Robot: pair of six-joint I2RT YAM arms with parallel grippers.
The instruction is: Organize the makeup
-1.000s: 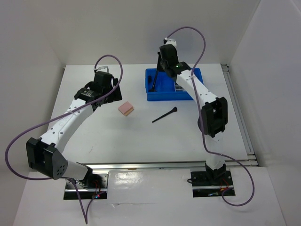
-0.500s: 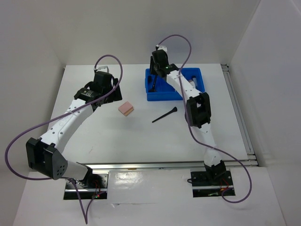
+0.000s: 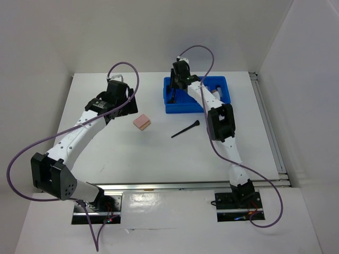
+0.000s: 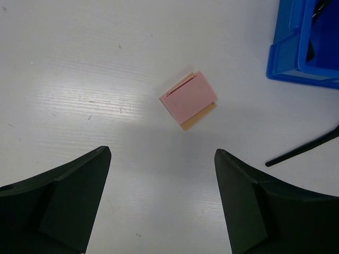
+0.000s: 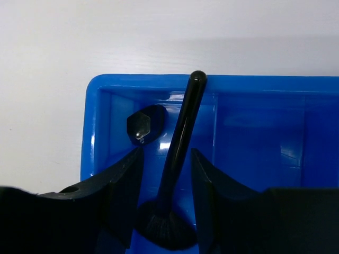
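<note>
A pink square sponge [image 3: 142, 123] lies on the white table, and shows ahead of the fingers in the left wrist view [image 4: 189, 99]. My left gripper [image 3: 126, 105] [image 4: 161, 151] hangs open and empty just left of it. A thin black brush [image 3: 185, 129] [image 4: 304, 153] lies loose on the table right of the sponge. My right gripper [image 3: 176, 87] [image 5: 167, 153] is open inside the blue bin's left compartment. Its jaws stand either side of a black brush [image 5: 183, 132] that leans against the bin wall, with gaps on both sides. The palette, the egg-shaped piece and the orange-brown brush are not in view.
The blue divided bin [image 3: 220, 82] [image 5: 265, 127] [image 4: 302, 47] stands at the back middle of the table. A small black hexagonal piece [image 5: 145, 123] lies in its left compartment. White walls enclose the table. A rail [image 3: 267, 127] runs along the right edge.
My right arm has swung left over the bin, its gripper now at the left compartment and its elbow further left. The left arm, the sponge and the loose brush have hardly moved.
</note>
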